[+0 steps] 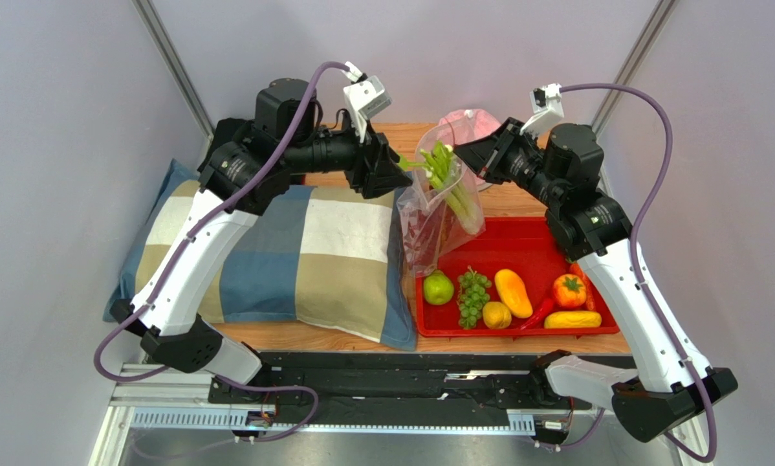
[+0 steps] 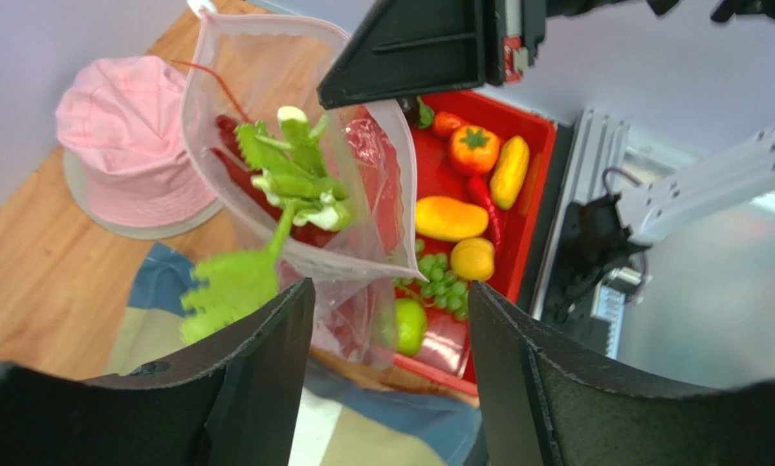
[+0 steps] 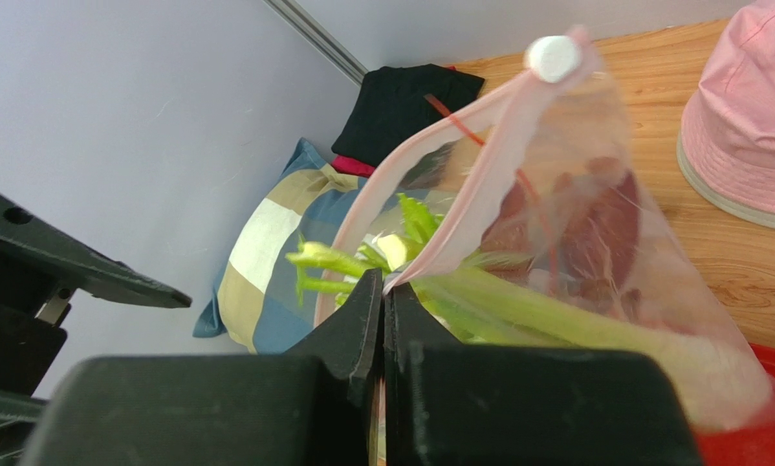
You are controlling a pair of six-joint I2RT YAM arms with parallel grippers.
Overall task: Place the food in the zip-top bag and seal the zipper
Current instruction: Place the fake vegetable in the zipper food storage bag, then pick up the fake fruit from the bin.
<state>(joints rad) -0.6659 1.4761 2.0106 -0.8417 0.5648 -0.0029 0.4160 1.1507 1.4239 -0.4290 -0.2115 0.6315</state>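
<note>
The clear dotted zip-top bag [image 1: 438, 216] hangs open above the left end of the red tray [image 1: 527, 233]. My right gripper [image 1: 469, 155] is shut on its pink zipper edge [image 3: 459, 209], pinching it between the fingertips [image 3: 367, 301]. The celery stalk [image 1: 452, 183] stands in the bag with its leaves sticking out of the mouth. A red shape, the lobster [image 3: 595, 223], shows through the bag wall. My left gripper [image 1: 401, 167] is open and empty just left of the bag mouth, the celery leaves [image 2: 228, 286] by its left finger. The green apple [image 1: 438, 287] and the grape bunch [image 1: 473, 296] lie in the tray.
The tray also holds a mango [image 1: 513, 291], a tomato [image 1: 569, 289] and other yellow and red toys. A checked pillow [image 1: 304, 252] lies left of the tray. The pink hat [image 1: 469, 124] sits behind the bag. A black cloth [image 3: 411, 97] lies at the far table edge.
</note>
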